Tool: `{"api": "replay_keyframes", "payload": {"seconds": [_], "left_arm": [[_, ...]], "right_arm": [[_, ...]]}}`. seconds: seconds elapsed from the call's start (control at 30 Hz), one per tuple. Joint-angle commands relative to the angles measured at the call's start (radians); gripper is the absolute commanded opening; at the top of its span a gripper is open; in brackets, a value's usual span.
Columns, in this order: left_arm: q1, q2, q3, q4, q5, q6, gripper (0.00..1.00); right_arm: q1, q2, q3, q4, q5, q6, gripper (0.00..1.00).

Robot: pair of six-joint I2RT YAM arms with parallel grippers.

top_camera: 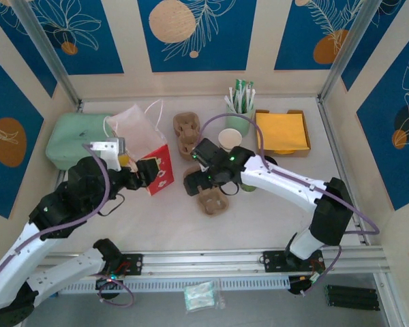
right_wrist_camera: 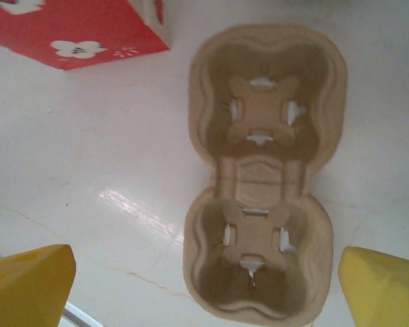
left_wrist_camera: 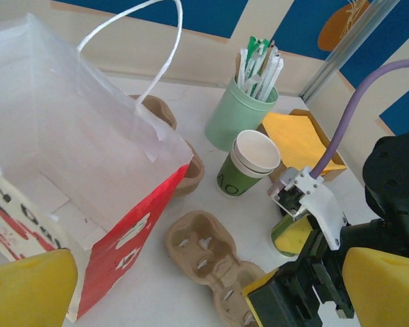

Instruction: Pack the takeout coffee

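White tabletop between blue patterned walls: toward its left edge the left gripper [top_camera: 148,176] stands wide open at the paper bag [top_camera: 140,136], gripping nothing. Near the middle the right gripper [right_wrist_camera: 206,283] hangs wide open and empty over a cardboard carrier [right_wrist_camera: 262,170]. The takeout coffee cup [left_wrist_camera: 249,163] stands behind it, just beside the mint tumbler [left_wrist_camera: 242,112].

Left arm [top_camera: 54,204], right arm [top_camera: 286,180]: white shells, black joint housings. Fingers [right_wrist_camera: 27,283]: blocky, bright yellow tips on black mounts. Lilac cable [left_wrist_camera: 344,121]: runs back from behind the fingers. Small green light [top_camera: 230,159] behind right arm's fingers.
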Motion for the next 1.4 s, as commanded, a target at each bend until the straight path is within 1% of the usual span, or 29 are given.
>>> {"api": "replay_keyframes", "payload": {"seconds": [0.0,0.1,0.2,0.3,0.43,0.47,0.57,0.67,0.77,0.87,1.13,1.37], "left_arm": [[0.002,-0.023,-0.014,-0.030,-0.033,-0.010,0.99],[0.001,-0.033,-0.018,-0.036,-0.036,-0.017,0.99],[0.002,-0.039,-0.020,-0.043,-0.039,-0.020,0.99],[0.001,-0.044,-0.020,-0.045,-0.039,-0.023,0.99],[0.002,-0.044,-0.017,-0.041,-0.039,-0.021,1.00],[0.001,-0.044,-0.017,-0.039,-0.038,-0.022,0.99],[0.002,-0.044,-0.016,-0.037,-0.038,-0.026,0.99],[0.002,-0.044,-0.015,-0.038,-0.040,-0.026,1.00],[0.002,-0.043,-0.015,-0.037,-0.039,-0.028,1.00],[0.002,-0.040,-0.015,-0.037,-0.039,-0.028,0.99],[0.002,-0.032,-0.013,-0.034,-0.039,-0.029,0.99],[0.001,-0.024,-0.010,-0.026,-0.035,-0.028,0.99]], "right_arm": [[0.025,0.019,0.040,0.005,0.061,-0.105,0.99],[0.007,0.030,0.053,-0.002,0.037,-0.112,0.99],[-0.021,0.036,0.040,0.004,0.022,-0.075,0.99],[-0.029,0.040,0.013,0.010,0.016,-0.079,0.99],[-0.040,0.060,-0.010,0.034,-0.052,-0.101,0.98],[-0.047,0.072,-0.009,0.034,-0.070,-0.098,0.93],[-0.070,0.107,0.000,0.018,-0.123,-0.084,0.81],[-0.079,0.139,-0.003,0.020,-0.136,-0.078,0.72],[-0.081,0.163,-0.012,0.025,-0.114,-0.067,0.67],[-0.085,0.185,-0.019,0.026,-0.098,-0.048,0.65],[-0.098,0.225,-0.037,0.032,-0.087,-0.027,0.52],[-0.104,0.244,-0.042,0.033,-0.078,-0.025,0.52]]}}
